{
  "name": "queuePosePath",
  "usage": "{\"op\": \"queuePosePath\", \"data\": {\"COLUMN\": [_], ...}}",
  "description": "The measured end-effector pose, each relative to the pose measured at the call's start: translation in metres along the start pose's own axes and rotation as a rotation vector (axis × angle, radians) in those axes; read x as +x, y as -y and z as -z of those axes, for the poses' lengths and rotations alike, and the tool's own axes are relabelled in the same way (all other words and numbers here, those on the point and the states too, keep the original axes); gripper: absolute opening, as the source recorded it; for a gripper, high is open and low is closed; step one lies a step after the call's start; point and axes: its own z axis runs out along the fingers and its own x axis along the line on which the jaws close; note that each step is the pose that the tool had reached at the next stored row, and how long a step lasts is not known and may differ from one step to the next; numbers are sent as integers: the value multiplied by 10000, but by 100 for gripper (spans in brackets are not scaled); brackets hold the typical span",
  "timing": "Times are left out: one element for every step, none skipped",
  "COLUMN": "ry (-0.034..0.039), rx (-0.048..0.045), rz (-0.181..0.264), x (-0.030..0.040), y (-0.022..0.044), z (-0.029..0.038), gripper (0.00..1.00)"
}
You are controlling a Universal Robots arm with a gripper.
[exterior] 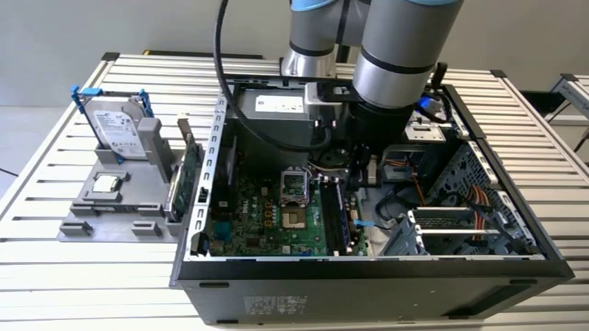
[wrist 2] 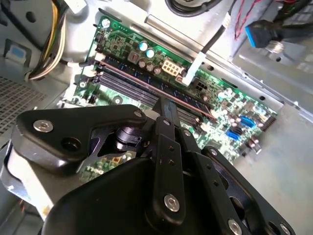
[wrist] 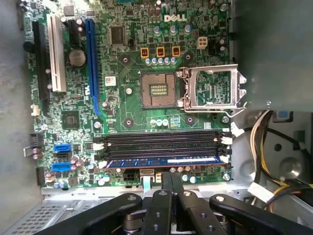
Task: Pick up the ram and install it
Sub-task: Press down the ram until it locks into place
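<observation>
A slatted metal surface (exterior: 55, 227) carried everything, with a pale wall behind it and a second slatted rack (exterior: 572, 93) at the exterior view's right edge. The largest thing on it was an open black computer case (exterior: 368, 283), lying on its side with its interior facing up. Inside lay the green motherboard (wrist: 122, 105) with its bare processor socket (wrist: 159, 90), the socket's metal retention frame (wrist: 212, 88) flipped open beside it, a long blue expansion slot (wrist: 91, 63), and a bank of black memory slots (wrist: 161, 142). A grey power supply (exterior: 276, 103) sat at the far wall of the case, and bundles of coloured cables (exterior: 460, 200) ran through the drive bay on the exterior view's right.

The ram (wrist: 164, 161) — a dark-blue stick — lay seated along the memory slot nearest the fingers, in line with the empty slots beside it; the second wrist view showed it as a long thin edge (wrist 2: 190, 100) across the board. The arm reached down into the case, and the gripper (wrist: 171, 182) hovered just above the ram's middle, its two black fingers (wrist: 167, 183) pressed together and grasping nothing.

To the exterior view's left of the case stood a grey fixture tray (exterior: 83, 224) holding an upright silver hard drive with blue clips (exterior: 120, 131), a green expansion card (exterior: 187, 176) on edge, and a small square chip (exterior: 107, 183) — all well apart from the arm.
</observation>
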Motion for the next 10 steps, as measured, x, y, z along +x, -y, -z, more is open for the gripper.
{"op": "queuePosePath", "data": {"ry": [2, 1, 1, 0, 0, 1, 2, 1, -1, 1], "rx": [0, 0, 0, 0, 0, 0, 0, 0, 0, 0], "rz": [0, 0, 0, 0, 0, 0, 0, 0, 1, 1], "x": [0, 1, 1, 1, 2, 2, 2, 2, 2, 3], "y": [0, 1, 1, 1, 2, 2, 2, 2, 3, 3], "z": [27, 53, 81, 105, 126, 147, 171, 194, 213, 230], "gripper": [0, 0, 0, 0, 0, 0, 0, 0, 0, 0]}}
